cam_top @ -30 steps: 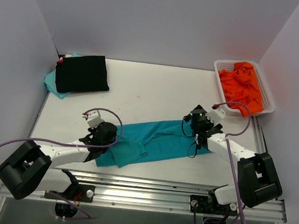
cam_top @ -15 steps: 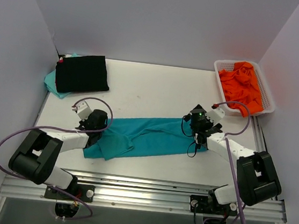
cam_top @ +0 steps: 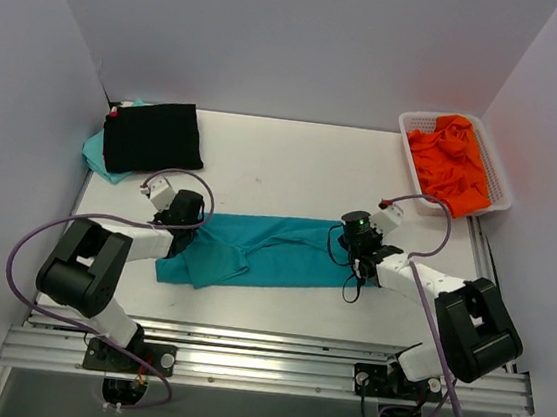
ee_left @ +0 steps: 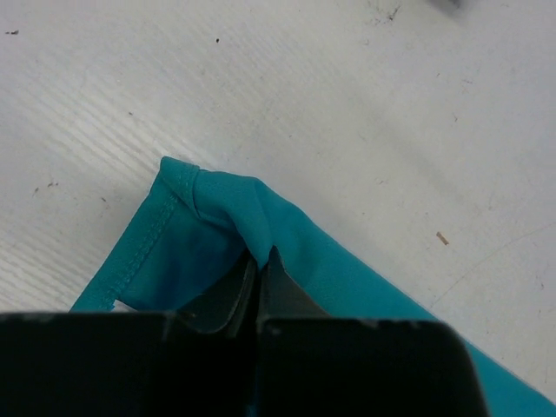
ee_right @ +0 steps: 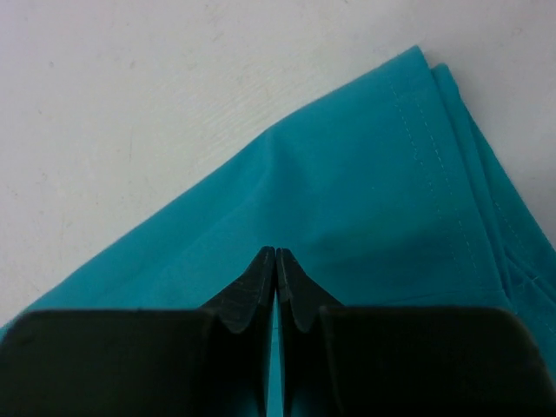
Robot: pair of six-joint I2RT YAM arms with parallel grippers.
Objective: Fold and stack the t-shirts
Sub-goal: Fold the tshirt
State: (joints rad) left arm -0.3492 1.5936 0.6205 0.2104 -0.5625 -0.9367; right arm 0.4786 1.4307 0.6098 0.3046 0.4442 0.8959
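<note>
A teal t-shirt (cam_top: 268,252) is spread in a long band across the middle of the table (cam_top: 284,164), between the two arms. Its left end is pinched by the left gripper (ee_left: 261,261), whose jaws are clamped on a raised fold of cloth beside the hemmed corner. At the right end, the right gripper (ee_right: 275,258) is seen with jaws pressed together on top of the cloth; whether any cloth is caught cannot be told. A folded black t-shirt (cam_top: 152,136) lies on another teal one (cam_top: 93,155) at the far left corner. Orange t-shirts (cam_top: 452,160) are heaped in a white basket (cam_top: 503,189) at the far right.
</note>
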